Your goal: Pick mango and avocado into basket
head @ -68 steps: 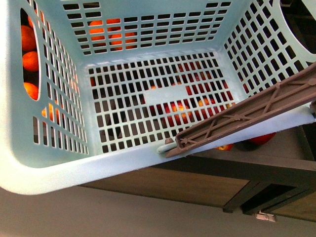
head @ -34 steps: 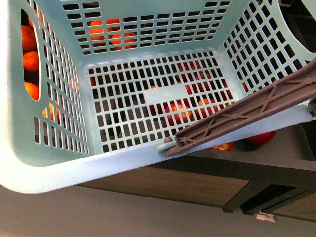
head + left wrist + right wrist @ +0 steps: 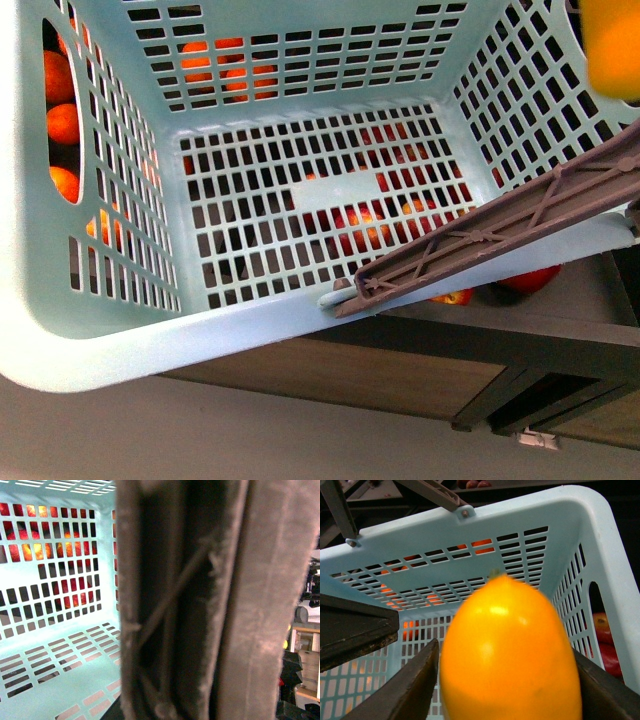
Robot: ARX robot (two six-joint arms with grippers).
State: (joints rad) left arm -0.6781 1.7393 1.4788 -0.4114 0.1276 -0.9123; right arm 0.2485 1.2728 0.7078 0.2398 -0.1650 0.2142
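Right gripper [image 3: 504, 652]: dark fingers are clamping a smooth oblong yellow-orange mango [image 3: 510, 630] from both sides.
Mango look: glossy, with a small stem nub on its far end.
Mango place: hanging over the right side of the light teal slotted plastic basket [image 3: 120, 340].
Brown ribbed handle [image 3: 500, 235]: lying across the near rim.
Left gripper: jaws not showing, cannot tell.
Beyond the slots: round oranges [image 3: 60, 120] and red apples [image 3: 360, 225] are showing.

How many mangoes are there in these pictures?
1. The mango is gripped in the right claw, poised by the basket, which holds no fruit yet. Others could be hidden behind the basket's walls.
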